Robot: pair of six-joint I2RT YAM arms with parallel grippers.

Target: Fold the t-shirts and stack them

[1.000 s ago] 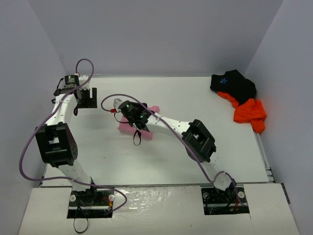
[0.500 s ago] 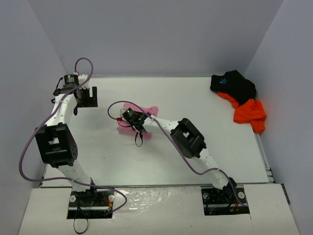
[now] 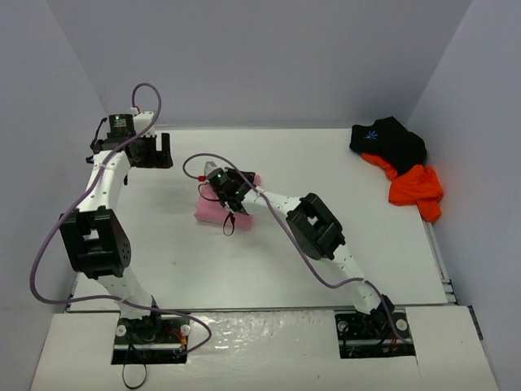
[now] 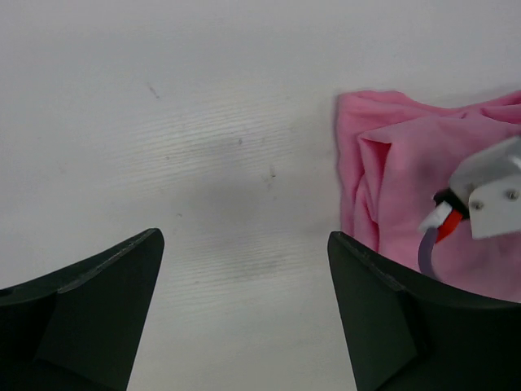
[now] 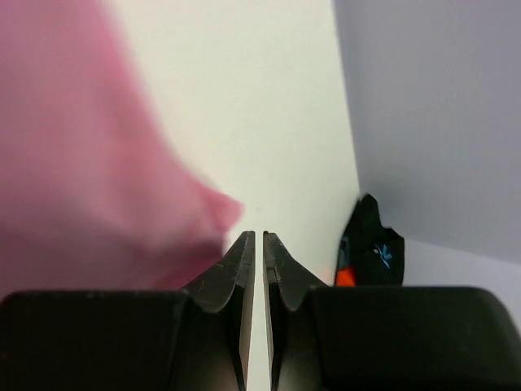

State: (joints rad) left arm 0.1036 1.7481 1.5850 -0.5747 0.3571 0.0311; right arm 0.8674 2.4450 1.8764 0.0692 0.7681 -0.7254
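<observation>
Left gripper [image 4: 244, 238]: jaws wide apart, nothing between them, only bare white table top [image 4: 203, 122] under the gap. The folded-over plain pink cloth t-shirt [image 4: 407, 187] lies on the table ahead of the jaws and out past the finger nearer the right arm, clear of both fingers. Right gripper [image 5: 259, 236]: jaws at a hairline slit, tips almost touching, and we see no cloth in the slit. In its wrist view the pink t-shirt is a blur filling the area left of the jaws, with one corner poking out just left of the tips. We cannot tell whether the outer face of that finger touches it. From the top view we have the right gripper directly over the pink t-shirt, towards its far edge. Ahead and right of the right jaws, by the far wall corner, sits the bunched black cloth t-shirt with a light-blue starburst print [image 5: 373, 236], with a sliver of the bright orange cloth t-shirt [image 5: 345, 278] against its near side. The top view shows those two overlapping in a heap, well apart from both grippers
</observation>
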